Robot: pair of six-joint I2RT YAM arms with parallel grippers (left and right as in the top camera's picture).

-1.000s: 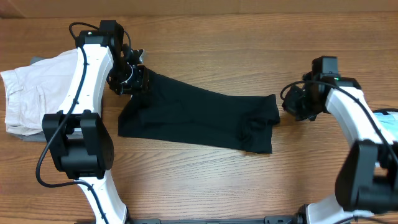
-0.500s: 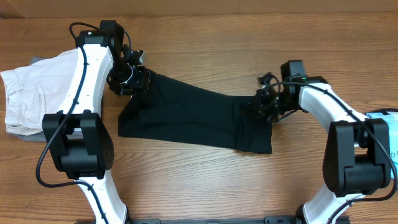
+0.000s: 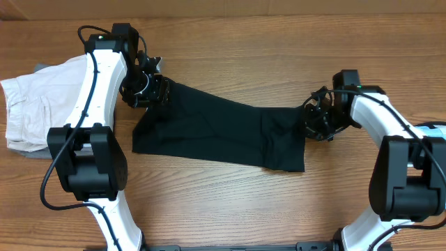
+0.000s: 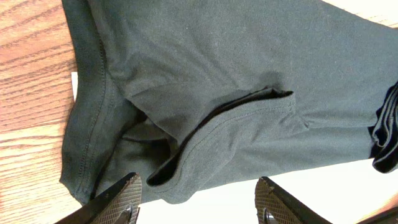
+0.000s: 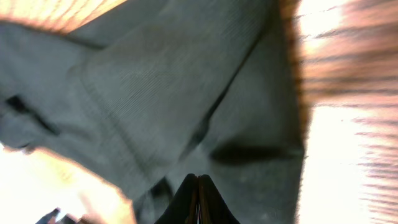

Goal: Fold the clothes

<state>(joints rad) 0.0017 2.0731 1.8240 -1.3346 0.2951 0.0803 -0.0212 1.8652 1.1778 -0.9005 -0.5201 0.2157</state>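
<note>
The clothes, a black T-shirt (image 3: 216,129), lie as a long band slanting across the table. My left gripper (image 3: 155,89) stands at the band's upper left end. Its fingers (image 4: 121,200) are open and wide apart, and a hemmed fold of the shirt (image 4: 205,93) lies just beyond them, held by neither. My right gripper (image 3: 311,124) is at the shirt's right edge. In the blurred right wrist view its jaws (image 5: 198,194) are shut tight over the black cloth (image 5: 155,93), and no fabric shows between them.
A folded off-white garment (image 3: 31,104) lies at the table's left edge, beside the left arm. A light blue item (image 3: 435,136) shows at the far right edge behind the right arm. Bare wood (image 3: 230,202) runs along the front.
The right gripper swung left onto the shirt's right end, then drew back to its edge, staying shut. The left jaws opened wider at the same spot.
</note>
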